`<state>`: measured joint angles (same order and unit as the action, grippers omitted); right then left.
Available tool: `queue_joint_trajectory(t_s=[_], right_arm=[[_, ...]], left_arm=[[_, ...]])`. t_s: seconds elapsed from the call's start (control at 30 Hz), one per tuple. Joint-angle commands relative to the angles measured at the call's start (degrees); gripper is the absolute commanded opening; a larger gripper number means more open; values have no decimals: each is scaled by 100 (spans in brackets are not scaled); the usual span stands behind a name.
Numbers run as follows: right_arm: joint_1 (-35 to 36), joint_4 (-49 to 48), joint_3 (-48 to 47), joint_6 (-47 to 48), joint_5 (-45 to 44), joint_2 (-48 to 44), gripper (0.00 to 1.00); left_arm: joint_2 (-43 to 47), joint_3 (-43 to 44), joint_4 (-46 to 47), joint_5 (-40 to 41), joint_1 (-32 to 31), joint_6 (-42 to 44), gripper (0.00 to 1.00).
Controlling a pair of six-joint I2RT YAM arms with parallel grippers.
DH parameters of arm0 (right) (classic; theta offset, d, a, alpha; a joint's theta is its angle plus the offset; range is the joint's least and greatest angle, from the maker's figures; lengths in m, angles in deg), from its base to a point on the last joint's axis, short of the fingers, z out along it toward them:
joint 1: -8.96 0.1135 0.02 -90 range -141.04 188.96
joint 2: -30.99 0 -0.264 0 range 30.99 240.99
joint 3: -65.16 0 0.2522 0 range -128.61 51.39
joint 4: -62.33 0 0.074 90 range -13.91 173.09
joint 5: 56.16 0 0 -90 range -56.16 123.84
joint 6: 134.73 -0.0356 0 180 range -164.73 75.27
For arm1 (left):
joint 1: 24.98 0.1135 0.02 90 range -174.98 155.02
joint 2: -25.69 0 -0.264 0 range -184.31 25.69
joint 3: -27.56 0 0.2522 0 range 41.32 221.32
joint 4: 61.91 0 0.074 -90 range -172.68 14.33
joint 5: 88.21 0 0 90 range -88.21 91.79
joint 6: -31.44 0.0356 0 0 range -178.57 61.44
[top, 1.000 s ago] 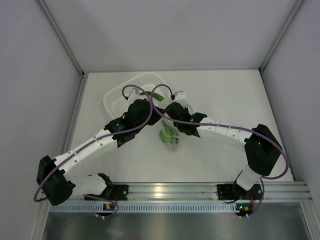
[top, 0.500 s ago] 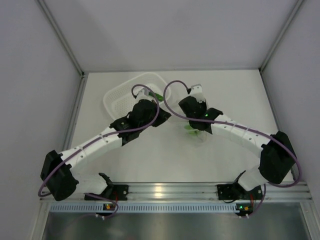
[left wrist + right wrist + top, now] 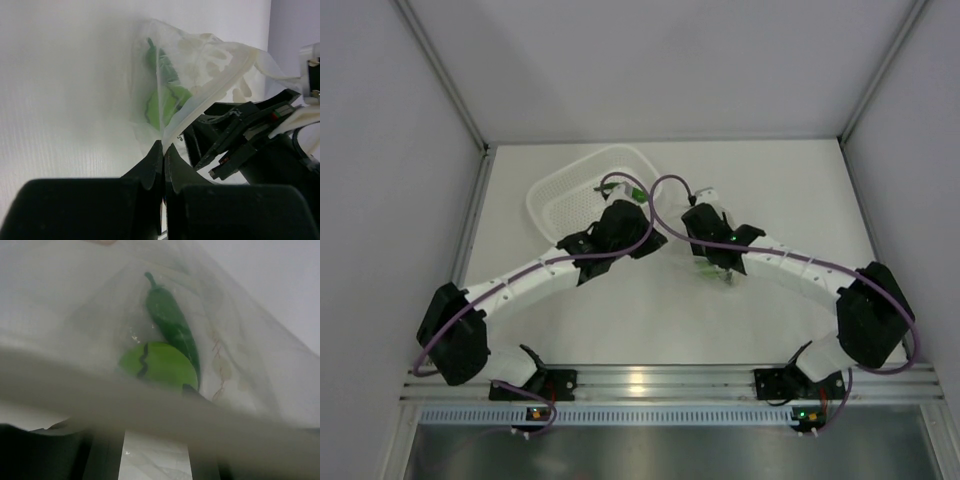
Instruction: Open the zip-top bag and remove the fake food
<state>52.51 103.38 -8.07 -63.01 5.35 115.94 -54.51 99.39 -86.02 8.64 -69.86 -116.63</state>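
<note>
The zip-top bag (image 3: 200, 65) is a clear crinkly pouch hanging just above the table between my two grippers. In the top view the bag (image 3: 722, 276) shows under the right wrist. My left gripper (image 3: 163, 146) is shut on the bag's upper rim; it also shows from above (image 3: 665, 243). The fake food lies inside: a lime-green ball (image 3: 159, 365) with dark marks and a dark green pod (image 3: 172, 322). My right gripper (image 3: 156, 450) has its fingers apart, with the bag's blurred rim lying across them. The right gripper's black fingers (image 3: 235, 137) stand just right of the left jaws.
A white perforated basket (image 3: 570, 190) sits at the back left, behind my left wrist. A small green piece (image 3: 635, 193) shows at its right rim. Grey walls close the table on the left, right and back. The arm bases stand at the near edge.
Both arms have carried the bag to the right across the table. The left arm has stretched out further. The right gripper's fingers have come apart.
</note>
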Motion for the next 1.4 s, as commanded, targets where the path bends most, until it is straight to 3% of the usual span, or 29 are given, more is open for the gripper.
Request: queue_joint_trajectory(t_s=[0.0, 0.03, 0.23, 0.33, 0.4, 0.6, 0.7, 0.9, 1.37], right_arm=[[-223, -101, 163, -245, 300, 118, 48], [-259, -110, 189, -255, 318, 145, 55], [-365, -119, 242, -290, 440, 329, 72], [-435, -154, 295, -334, 546, 478, 74], [-470, -136, 321, -351, 581, 566, 83], [-488, -136, 435, -404, 687, 803, 92], [-488, -110, 471, -448, 687, 857, 90], [-470, -162, 436, -439, 845, 331, 62], [206, 136, -381, -220, 1310, -426, 59]], left_arm=[[75, 319, 200, -43, 23, 216, 0], [49, 372, 200, -96, 23, 234, 0], [-118, 495, 200, -281, 23, 260, 0], [-110, 504, 200, -263, 23, 278, 0], [-110, 513, 200, -237, 23, 287, 0], [-136, 548, 200, -219, 23, 296, 0], [-162, 557, 200, -219, 23, 296, 0], [-171, 557, 200, -184, 23, 383, 0], [-259, 969, -168, -333, 23, 1489, 0]])
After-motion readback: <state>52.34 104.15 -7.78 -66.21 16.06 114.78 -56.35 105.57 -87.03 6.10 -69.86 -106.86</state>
